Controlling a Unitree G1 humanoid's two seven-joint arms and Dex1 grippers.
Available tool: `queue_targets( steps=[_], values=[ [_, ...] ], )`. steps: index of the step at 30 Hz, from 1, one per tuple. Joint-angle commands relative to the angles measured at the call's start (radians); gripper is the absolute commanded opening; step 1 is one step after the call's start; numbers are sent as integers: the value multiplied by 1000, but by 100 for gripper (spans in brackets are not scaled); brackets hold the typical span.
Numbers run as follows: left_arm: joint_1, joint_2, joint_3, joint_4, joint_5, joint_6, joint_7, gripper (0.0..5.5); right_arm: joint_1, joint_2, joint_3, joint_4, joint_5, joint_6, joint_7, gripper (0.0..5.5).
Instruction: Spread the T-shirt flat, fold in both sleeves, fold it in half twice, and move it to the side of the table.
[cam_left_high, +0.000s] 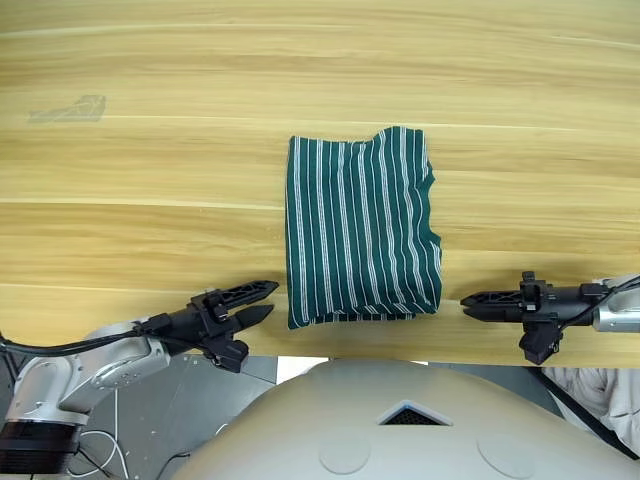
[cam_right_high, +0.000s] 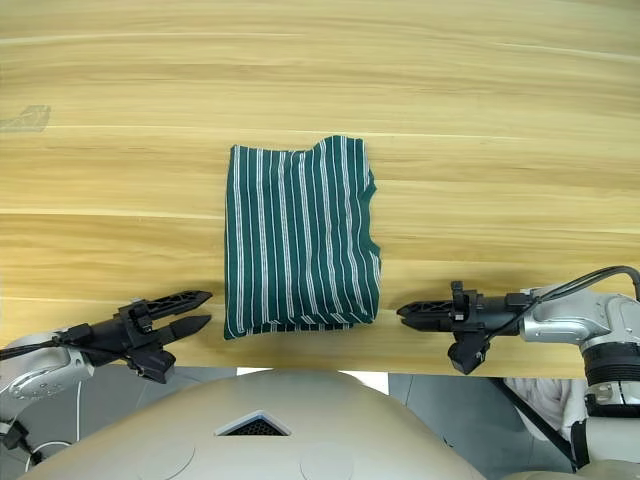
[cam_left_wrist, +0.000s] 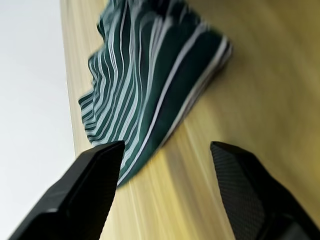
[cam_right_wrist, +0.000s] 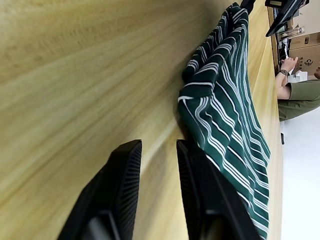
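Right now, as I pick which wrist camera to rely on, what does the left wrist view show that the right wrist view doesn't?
Left wrist view: the left end effector, fingers wide apart and empty, pointing toward a corner of the folded T-shirt.
Right wrist view: the right end effector, fingers a narrow gap apart and empty, low over the table beside the shirt's opposite edge.
Both: the green striped T-shirt lying folded on the wooden table, with neither end effector touching it.

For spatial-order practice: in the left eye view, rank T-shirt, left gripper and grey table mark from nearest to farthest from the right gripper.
1. T-shirt, beside the right gripper.
2. left gripper, across the shirt.
3. grey table mark, far left.
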Motion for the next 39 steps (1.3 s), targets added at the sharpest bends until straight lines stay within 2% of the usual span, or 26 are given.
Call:
queue_targets(
  steps=[1, 6, 15, 26, 29, 30, 37, 39],
  values=[
    [-86, -23, -119, 43, 48, 17, -56, 321, -68, 57, 62, -4, -13, 9, -27, 129],
    [-150, -16, -220, 24, 0, 18, -106, 321, -118, 99, 131, -10, -12, 38, -41, 129],
    [-157, 15, -263, 45, -4, 30, -109, 321, -138, 107, 170, -14, -10, 79, -63, 129],
    [-177, 22, -283, 67, 15, 41, -107, 323, -148, 98, 222, -14, 7, 119, -87, 308],
    [-187, 25, -293, 70, 16, 43, -110, 262, -150, 104, 244, -18, 12, 129, -88, 366],
    [-194, 24, -296, 70, 19, 41, -107, 247, -149, 109, 259, -20, 18, 135, -85, 370],
    [-225, 25, -313, 70, 26, 38, -100, 115, -162, 125, 336, -37, 25, 165, -73, 370],
    [-233, 21, -317, 72, 27, 40, -97, 79, -167, 124, 358, -36, 36, 178, -66, 333]
  ],
)
